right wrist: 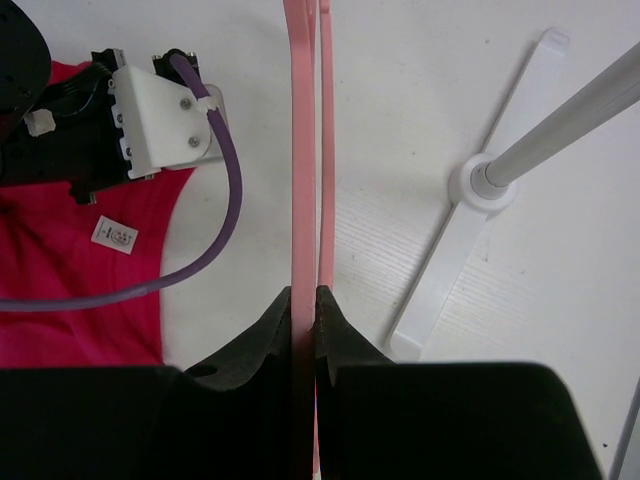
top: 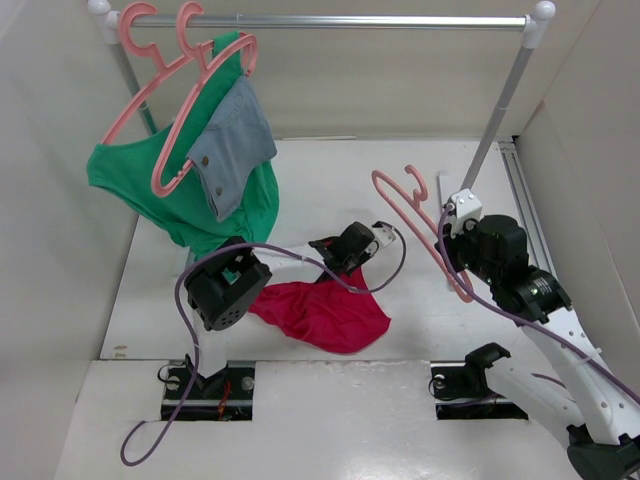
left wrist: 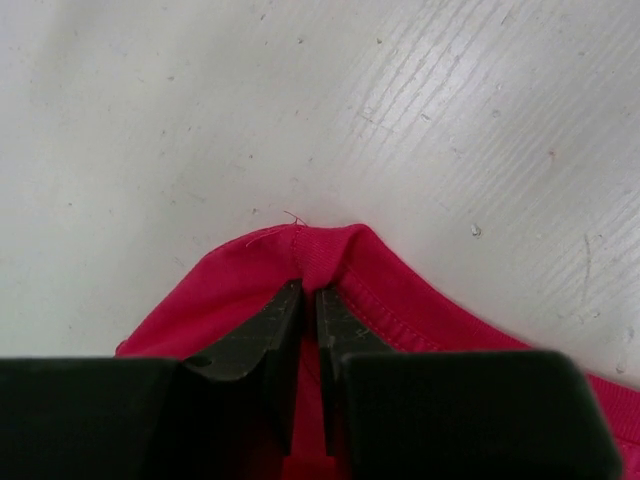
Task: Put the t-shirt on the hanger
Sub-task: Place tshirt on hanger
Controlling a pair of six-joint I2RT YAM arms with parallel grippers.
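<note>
The crimson t-shirt (top: 322,315) lies crumpled on the white table in front of the left arm. My left gripper (top: 335,270) points down at its far edge and is shut on a pinched fold of its hem (left wrist: 325,250); the jaws (left wrist: 308,292) are nearly together with red cloth between them. My right gripper (top: 452,250) is shut on the thin pink hanger (top: 425,225) and holds it above the table at the right, hook away from me. In the right wrist view the hanger (right wrist: 300,150) runs straight up from the shut jaws (right wrist: 305,297), with the t-shirt (right wrist: 60,290) and its white label (right wrist: 115,235) at the left.
A white clothes rail (top: 330,20) spans the back, its right post standing on a foot (right wrist: 480,185). At the rail's left end hang two other pink hangers (top: 150,100), a green garment (top: 235,205) and a grey-blue denim piece (top: 232,145). White walls close in both sides.
</note>
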